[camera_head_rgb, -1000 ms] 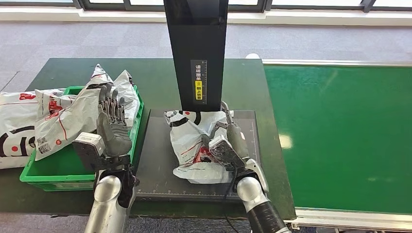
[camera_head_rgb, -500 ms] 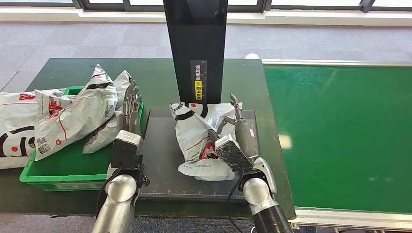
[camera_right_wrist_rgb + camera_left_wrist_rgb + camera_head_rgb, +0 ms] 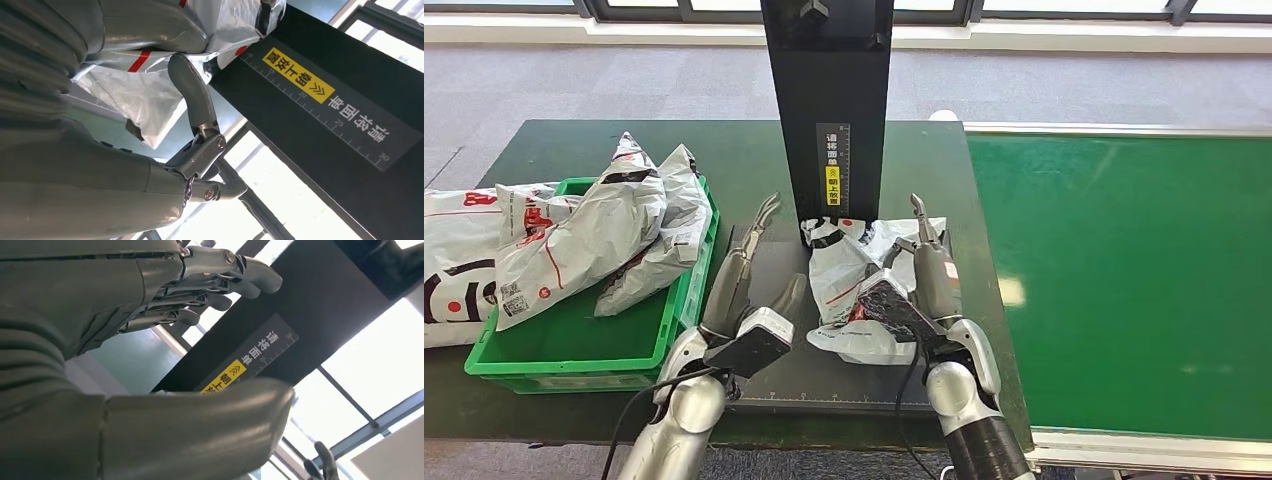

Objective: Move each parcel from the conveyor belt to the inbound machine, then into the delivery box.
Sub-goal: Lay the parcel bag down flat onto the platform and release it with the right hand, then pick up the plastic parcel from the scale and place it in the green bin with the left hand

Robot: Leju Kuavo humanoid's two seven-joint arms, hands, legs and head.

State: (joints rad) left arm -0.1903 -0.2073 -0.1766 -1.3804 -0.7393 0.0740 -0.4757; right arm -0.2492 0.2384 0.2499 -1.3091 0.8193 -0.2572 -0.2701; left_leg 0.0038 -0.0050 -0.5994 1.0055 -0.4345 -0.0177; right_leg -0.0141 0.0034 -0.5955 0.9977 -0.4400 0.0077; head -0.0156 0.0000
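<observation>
Conveyor belt (image 3: pixel 1124 280): a broad green surface lying to the right of the right hand, beyond the table edge. Table (image 3: pixel 554 150): dark green, carrying everything both hands reach over. Scanner post (image 3: pixel 827 100): a tall black upright standing just ahead of both hands, with a yellow label and a printed scale on its face; the same label shows close behind the fingers in both wrist views. Scanner plate (image 3: pixel 769 375): a flat black platform at the foot of the post, directly beneath both hands. Green box (image 3: pixel 574 355): an open crate just to the left of the left hand, holding two crumpled grey-white bags (image 3: pixel 599 235) with red markings; a further white bag (image 3: pixel 454 265) lies outside it, further left.

Parcel (image 3: pixel 844 285): a white plastic mailing bag with red and black print, held up off the plate by the right hand, in front of the post. Right hand (image 3: pixel 914 290): laid against the right side of the parcel, fingers extended along and over it, thumb pressed into the plastic in the right wrist view; it holds the bag. Left hand (image 3: pixel 744 290): empty, fingers straight and close together, pointing toward the post, held above the plate just left of the parcel and apart from it.
</observation>
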